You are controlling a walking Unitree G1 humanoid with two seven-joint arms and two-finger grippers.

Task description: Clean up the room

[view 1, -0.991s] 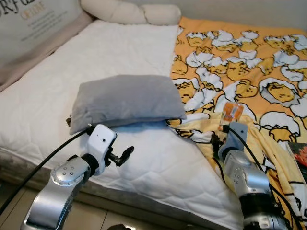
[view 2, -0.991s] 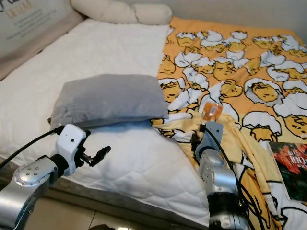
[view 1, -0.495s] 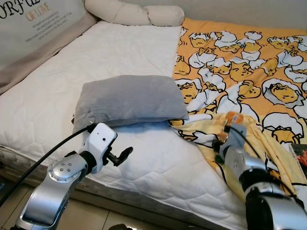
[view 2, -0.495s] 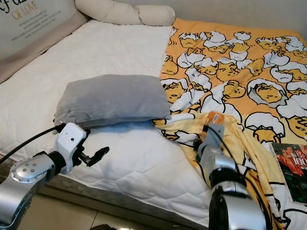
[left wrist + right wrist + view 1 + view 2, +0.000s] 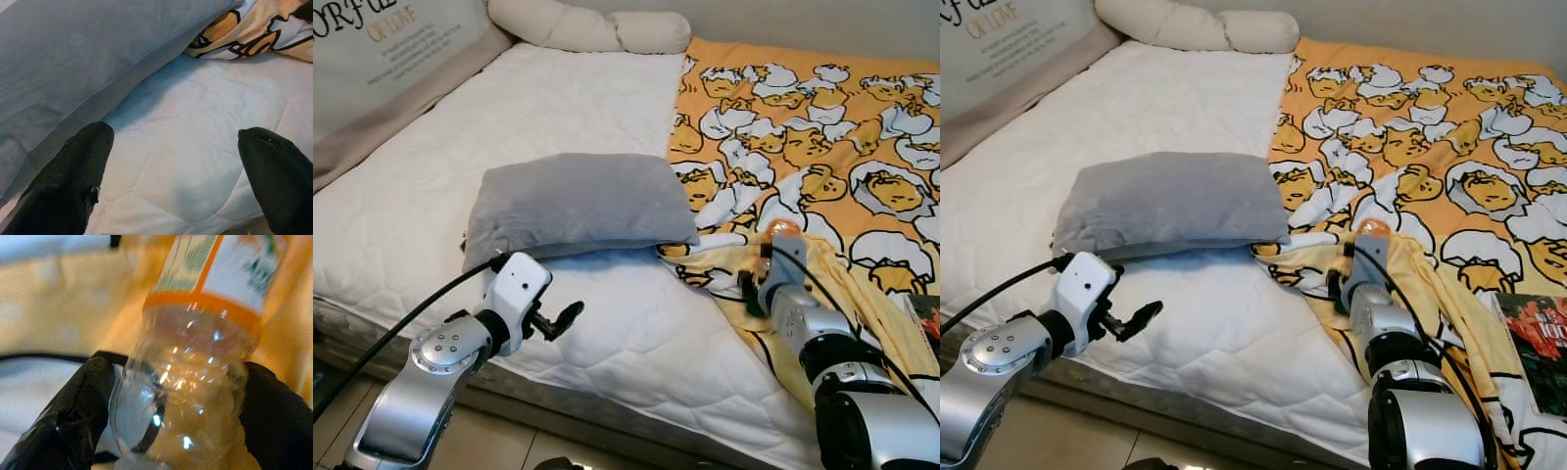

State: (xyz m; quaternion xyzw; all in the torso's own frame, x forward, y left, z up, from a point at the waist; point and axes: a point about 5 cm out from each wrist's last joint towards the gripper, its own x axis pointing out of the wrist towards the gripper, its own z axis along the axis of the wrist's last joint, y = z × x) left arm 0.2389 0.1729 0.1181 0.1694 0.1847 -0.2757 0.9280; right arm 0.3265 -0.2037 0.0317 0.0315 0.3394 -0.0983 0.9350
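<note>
Left gripper is hanging over the mattress edge just below the grey pillow, fingers spread, gripping nothing. Right gripper is sitting on the yellow blanket with both fingers clamping a clear plastic bottle around its body below the orange label (cap end is pointing away). Judging by looks: empty, so light, thin-walled and slick; it will likely crush or squirt out if squeezed hard. Holding mid-body seems right.
</note>
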